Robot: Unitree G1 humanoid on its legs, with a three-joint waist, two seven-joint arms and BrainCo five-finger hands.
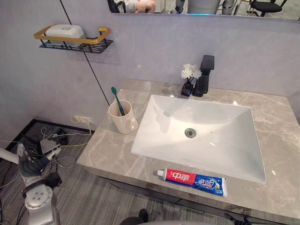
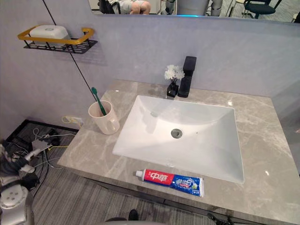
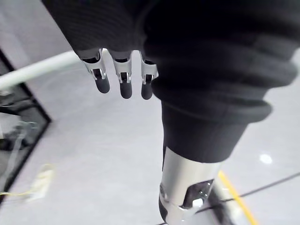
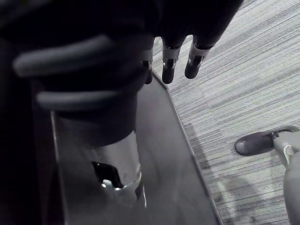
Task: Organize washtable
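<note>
Left eye view: my left hand (image 1: 29,163) is held out about level at the far left, beside the worktop (image 1: 105,152). In the left wrist view its fingers (image 3: 125,84) are straight, a little apart, and they hold nothing.

On the wall above is a shelf (image 1: 96,45) with a soap box (image 1: 64,31), out of the way. Next comes the cup (image 1: 123,121) near the left edge of the worktop, with a green toothbrush (image 1: 117,101) leaning in it. I think this is the first risk: if the left hand moves too close to the edge, it can hit the worktop or knock the cup over.

The sink (image 1: 243,140) takes the middle. Behind it a small vase of flowers (image 1: 190,77) stands just beside the black tap (image 1: 205,75). A long reach there could tip the vase.

The toothpaste tube (image 1: 192,181) lies flat between the sink and the front edge of the worktop, close to both. I judge it is the thing to tidy, probably into the cup. A flat tube is hard to pinch. A push from the fingertips could slide it off the front to the floor, or back into the sink.

In the right wrist view my right hand (image 4: 168,68) is low over the floor, fingers loose and empty.
</note>
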